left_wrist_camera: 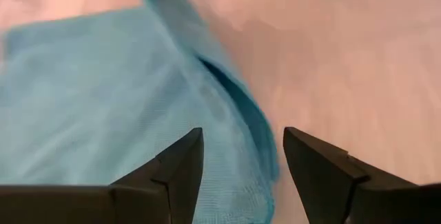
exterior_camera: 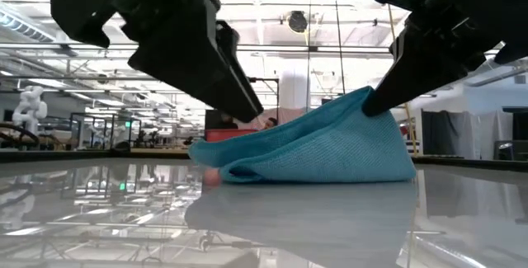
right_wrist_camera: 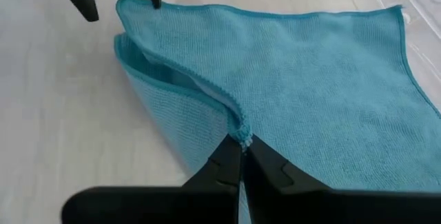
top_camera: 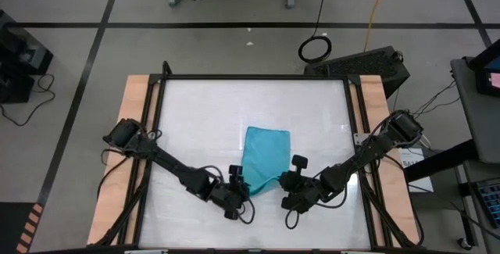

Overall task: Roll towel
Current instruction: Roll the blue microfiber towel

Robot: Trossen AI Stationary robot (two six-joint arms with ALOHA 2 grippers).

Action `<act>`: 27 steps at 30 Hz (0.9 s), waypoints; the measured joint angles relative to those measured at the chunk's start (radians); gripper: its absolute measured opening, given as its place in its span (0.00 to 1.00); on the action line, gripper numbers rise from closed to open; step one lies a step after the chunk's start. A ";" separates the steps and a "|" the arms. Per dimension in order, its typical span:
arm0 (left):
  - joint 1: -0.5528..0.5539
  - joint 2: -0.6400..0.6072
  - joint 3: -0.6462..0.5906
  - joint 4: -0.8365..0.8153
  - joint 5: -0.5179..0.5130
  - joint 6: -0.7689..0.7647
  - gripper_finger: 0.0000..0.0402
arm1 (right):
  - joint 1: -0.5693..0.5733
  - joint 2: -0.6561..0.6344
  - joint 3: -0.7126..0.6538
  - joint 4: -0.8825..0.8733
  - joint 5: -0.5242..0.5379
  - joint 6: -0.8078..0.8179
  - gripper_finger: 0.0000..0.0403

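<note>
The turquoise towel lies folded on the white table near its middle, with its far part flat on the surface. My right gripper is shut on the towel's near edge and holds that side raised. My left gripper is open at the towel's near left corner. Its two fingers stand on either side of the towel's folded edge. My right gripper pinches the hemmed edge of the towel's upper layer between its two fingertips, slanting down from the table's right side. That edge is lifted off the layer below, and the rest of the towel rests on the table. My left gripper: I cannot tell whether its fingers touch the towel.
Wooden rails and a black frame border the white table top, which shows bare to the left, right and far side of the towel. Both arms reach in from the left and right sides and meet close together at the towel's near edge.
</note>
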 joint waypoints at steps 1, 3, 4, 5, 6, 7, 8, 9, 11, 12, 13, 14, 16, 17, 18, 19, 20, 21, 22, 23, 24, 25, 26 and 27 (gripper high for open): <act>-0.015 0.007 0.000 0.000 -0.053 -0.014 0.52 | 0.000 0.000 0.000 0.000 0.000 0.000 0.00; -0.044 0.026 -0.002 0.002 -0.134 -0.024 0.52 | 0.000 0.000 0.000 0.001 0.000 0.000 0.00; -0.056 0.038 -0.002 0.026 -0.151 -0.024 0.52 | 0.000 0.000 0.000 0.002 0.000 0.000 0.00; -0.065 0.051 -0.002 0.060 -0.155 -0.025 0.52 | 0.000 0.000 0.000 0.003 0.000 0.000 0.00; -0.073 0.063 -0.001 0.093 -0.156 -0.025 0.52 | 0.000 0.000 0.000 0.003 0.000 0.000 0.00; -0.081 0.076 -0.001 0.118 -0.159 -0.025 0.52 | 0.000 0.000 0.000 0.003 0.000 0.000 0.00; -0.086 0.088 -0.001 0.142 -0.169 -0.025 0.52 | 0.000 0.000 0.000 0.003 0.000 0.000 0.00; -0.090 0.099 -0.001 0.164 -0.184 -0.024 0.52 | 0.000 0.000 0.000 0.004 0.001 0.000 0.00; -0.096 0.111 -0.001 0.170 -0.222 -0.024 0.52 | 0.000 0.000 0.000 0.006 0.001 0.000 0.00; -0.096 0.120 -0.001 0.182 -0.232 -0.025 0.52 | 0.000 0.000 0.000 0.007 0.001 0.000 0.00; -0.096 0.126 -0.001 0.193 -0.240 -0.025 0.52 | 0.000 0.000 0.000 0.009 0.001 0.002 0.00; -0.096 0.131 -0.001 0.193 -0.257 -0.024 0.52 | 0.000 0.000 0.000 0.009 0.001 0.005 0.00; -0.096 0.146 0.000 0.206 -0.301 -0.013 0.52 | 0.000 0.000 0.000 0.010 0.001 0.006 0.00; -0.096 0.155 0.005 0.210 -0.321 0.001 0.52 | 0.000 0.000 0.000 0.010 0.002 0.006 0.00; -0.098 0.165 0.008 0.217 -0.335 0.019 0.52 | 0.000 0.000 0.000 0.010 0.005 0.006 0.00; -0.098 0.176 0.014 0.218 -0.338 0.025 0.52 | 0.000 0.000 0.000 0.013 0.008 0.006 0.00; -0.098 0.189 0.020 0.228 -0.336 0.028 0.52 | 0.000 0.000 0.000 0.016 0.010 0.006 0.00; -0.098 0.201 0.025 0.248 -0.319 0.028 0.52 | 0.000 0.000 0.000 0.016 0.011 0.006 0.00; -0.098 0.210 0.028 0.269 -0.297 0.028 0.52 | -0.001 0.000 0.000 0.016 0.011 0.006 0.00; -0.098 0.220 0.032 0.274 -0.285 0.028 0.52 | -0.003 0.000 0.000 0.016 0.011 0.006 0.00; -0.098 0.232 0.039 0.275 -0.283 0.028 0.52 | -0.003 0.000 0.000 0.016 0.011 0.006 0.00; -0.098 0.242 0.043 0.272 -0.292 0.026 0.52 | -0.004 0.000 0.000 0.017 0.011 0.006 0.00; -0.099 0.249 0.044 0.267 -0.314 0.014 0.52 | -0.004 0.000 0.000 0.018 0.011 0.006 0.00; -0.099 0.250 0.045 0.262 -0.345 0.013 0.52 | -0.004 0.000 0.000 0.018 0.011 0.006 0.00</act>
